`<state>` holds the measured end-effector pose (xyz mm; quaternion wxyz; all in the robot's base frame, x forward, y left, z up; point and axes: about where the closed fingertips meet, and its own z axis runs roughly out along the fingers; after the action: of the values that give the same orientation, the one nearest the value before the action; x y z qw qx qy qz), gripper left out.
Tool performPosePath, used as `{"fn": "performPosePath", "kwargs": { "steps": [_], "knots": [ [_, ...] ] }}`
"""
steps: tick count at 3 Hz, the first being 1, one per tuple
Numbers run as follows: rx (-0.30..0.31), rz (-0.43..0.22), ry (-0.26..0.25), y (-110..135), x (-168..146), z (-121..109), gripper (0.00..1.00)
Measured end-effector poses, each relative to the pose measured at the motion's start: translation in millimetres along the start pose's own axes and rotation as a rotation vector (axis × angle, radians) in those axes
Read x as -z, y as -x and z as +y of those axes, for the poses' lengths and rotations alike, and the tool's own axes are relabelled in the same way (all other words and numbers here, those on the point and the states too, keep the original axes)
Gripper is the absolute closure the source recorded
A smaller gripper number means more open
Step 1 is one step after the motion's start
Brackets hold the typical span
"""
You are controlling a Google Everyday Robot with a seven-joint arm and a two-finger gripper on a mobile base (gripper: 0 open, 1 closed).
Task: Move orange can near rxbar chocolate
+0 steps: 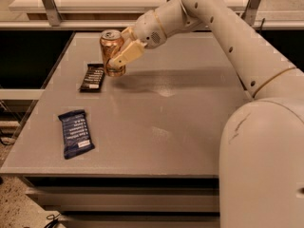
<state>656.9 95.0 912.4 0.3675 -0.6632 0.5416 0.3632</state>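
The orange can (111,47), copper with a silver top, is held upright in my gripper (118,56), just right of the rxbar chocolate (92,77). The gripper's cream fingers (124,55) are shut around the can's side. The can's base is at the table surface or just above it; I cannot tell if it touches. The rxbar chocolate is a flat dark bar with white text, lying on the grey table (171,127) at the left back.
A larger blue wrapped bar (76,133) lies near the table's front left. My white arm reaches in from the right across the table's back. A shelf frame with metal struts (47,4) stands behind the table.
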Motion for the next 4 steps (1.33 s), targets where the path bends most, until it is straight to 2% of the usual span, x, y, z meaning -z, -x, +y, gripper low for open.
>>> {"fn": "performPosePath", "kwargs": {
  "steps": [1,2,4],
  "knots": [
    [-0.005,-0.008,0.008,-2,-12,-6,1.0],
    [-0.018,-0.022,0.018,-4,-21,-10,0.83],
    [-0.042,-0.037,0.019,-11,-25,-11,0.36]
  ]
}}
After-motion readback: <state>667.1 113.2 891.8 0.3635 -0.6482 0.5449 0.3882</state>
